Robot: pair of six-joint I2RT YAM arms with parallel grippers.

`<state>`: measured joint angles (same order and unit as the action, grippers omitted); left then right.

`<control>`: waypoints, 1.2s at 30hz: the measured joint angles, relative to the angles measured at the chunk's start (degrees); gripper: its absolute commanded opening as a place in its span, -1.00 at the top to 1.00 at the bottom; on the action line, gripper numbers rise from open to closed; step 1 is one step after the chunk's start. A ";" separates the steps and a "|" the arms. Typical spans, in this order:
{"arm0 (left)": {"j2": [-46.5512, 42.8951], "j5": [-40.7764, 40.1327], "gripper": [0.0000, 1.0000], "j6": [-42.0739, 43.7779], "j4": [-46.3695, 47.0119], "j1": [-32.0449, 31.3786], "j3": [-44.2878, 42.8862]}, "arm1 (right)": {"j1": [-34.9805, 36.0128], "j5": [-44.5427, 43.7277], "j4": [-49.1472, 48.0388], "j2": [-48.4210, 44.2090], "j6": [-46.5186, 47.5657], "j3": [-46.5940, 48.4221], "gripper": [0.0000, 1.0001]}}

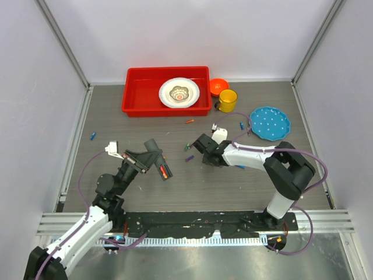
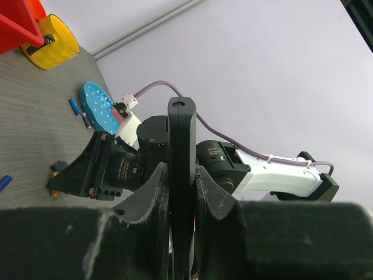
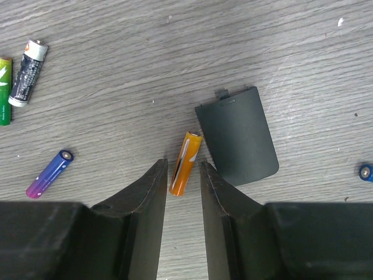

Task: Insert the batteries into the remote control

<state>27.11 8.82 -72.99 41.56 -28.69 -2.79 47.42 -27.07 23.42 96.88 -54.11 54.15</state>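
My left gripper [image 1: 152, 160] is shut on the slim black remote control [image 1: 158, 165] and holds it off the table. A red battery [image 1: 164, 171] sits in its slot. In the left wrist view the remote [image 2: 181, 140] stands edge-on between the fingers. My right gripper [image 3: 183, 175] is open and low over the table, with an orange battery [image 3: 185, 163] lying between its fingertips, apart from both. The flat black cover [image 3: 239, 135] lies just right of that battery. In the top view the right gripper [image 1: 197, 146] hides the orange battery.
Loose batteries lie around: purple-blue [image 3: 49, 174], green [image 3: 4, 90], black-and-white [image 3: 27, 73], blue [image 3: 366, 172]. At the back stand a red tray [image 1: 140, 99] holding a white plate, an orange bowl [image 1: 218, 86], a yellow cup [image 1: 227, 100] and a blue plate [image 1: 270, 122].
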 measured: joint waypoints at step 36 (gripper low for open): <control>1.22 -0.24 1.00 0.42 0.00 0.00 0.00 | 0.00 4.55 -0.66 1.79 16.44 2.54 0.32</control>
<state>28.34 8.58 -72.58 41.56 -28.69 -2.79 47.42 -22.52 22.76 98.67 -37.67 56.69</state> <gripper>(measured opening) 0.212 0.347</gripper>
